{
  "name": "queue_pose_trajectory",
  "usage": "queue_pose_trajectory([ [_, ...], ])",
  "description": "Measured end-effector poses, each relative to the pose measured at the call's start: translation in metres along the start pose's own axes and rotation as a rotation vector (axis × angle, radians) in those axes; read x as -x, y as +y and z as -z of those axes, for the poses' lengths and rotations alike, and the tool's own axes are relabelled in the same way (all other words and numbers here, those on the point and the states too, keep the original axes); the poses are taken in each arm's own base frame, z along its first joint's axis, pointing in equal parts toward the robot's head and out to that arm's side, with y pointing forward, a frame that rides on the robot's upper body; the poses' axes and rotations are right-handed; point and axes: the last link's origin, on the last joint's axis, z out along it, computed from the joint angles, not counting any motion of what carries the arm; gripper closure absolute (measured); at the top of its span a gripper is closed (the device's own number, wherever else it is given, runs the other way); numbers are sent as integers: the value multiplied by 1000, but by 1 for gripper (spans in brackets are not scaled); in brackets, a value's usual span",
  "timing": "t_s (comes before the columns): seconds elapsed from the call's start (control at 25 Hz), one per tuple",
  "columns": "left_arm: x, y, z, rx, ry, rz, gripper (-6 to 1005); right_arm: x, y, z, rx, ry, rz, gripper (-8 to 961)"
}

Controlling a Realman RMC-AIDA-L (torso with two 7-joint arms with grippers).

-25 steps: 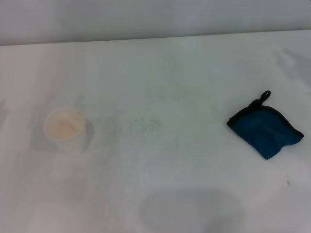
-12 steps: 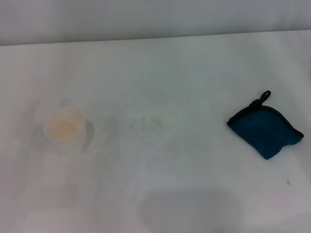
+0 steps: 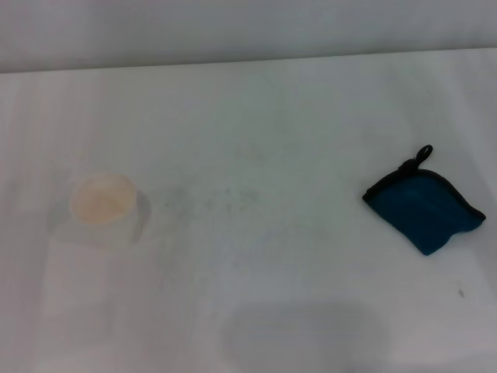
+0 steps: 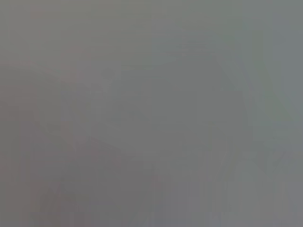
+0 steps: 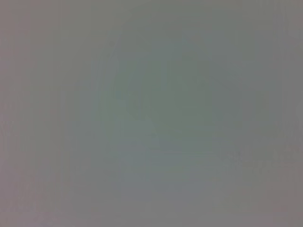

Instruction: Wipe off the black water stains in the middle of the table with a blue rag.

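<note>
The white desk (image 3: 256, 109) fills nearly the whole head view, its far edge meeting a pale grey wall along the top, and a soft grey shadow lies on it at the near edge, nearer than everything else. The blue rag (image 3: 423, 207) lies flat on the desk far to the right of the desk's middle, turned like a diamond, with its black loop at the corner pointing away from the robot; against the earlier head pictures it has not shifted. The pale cream cup (image 3: 106, 208) stands upright well to the left of the desk's middle, about as far from the middle as the rag is on the other side, and well apart from the rag; it too sits where it sat before, though the faint shadow that lay beside and above it earlier has faded from the desk. At the middle of the desk, between cup and rag, only faint grey scuff marks (image 3: 229, 200) show; I cannot make out a dark blotch there, so I cannot tell where the black water stains are. Neither the left hand nor the right hand appears in the head view, and both wrist views give only a flat grey field, so I cannot tell how either hand is set.
</note>
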Motion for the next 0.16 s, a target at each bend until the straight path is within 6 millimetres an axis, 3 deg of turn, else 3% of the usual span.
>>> queue_pose_trajectory([
  [0.16, 1, -1, 3, -36, -7, 22, 120, 1, -4, 2, -33, -11, -11, 574],
])
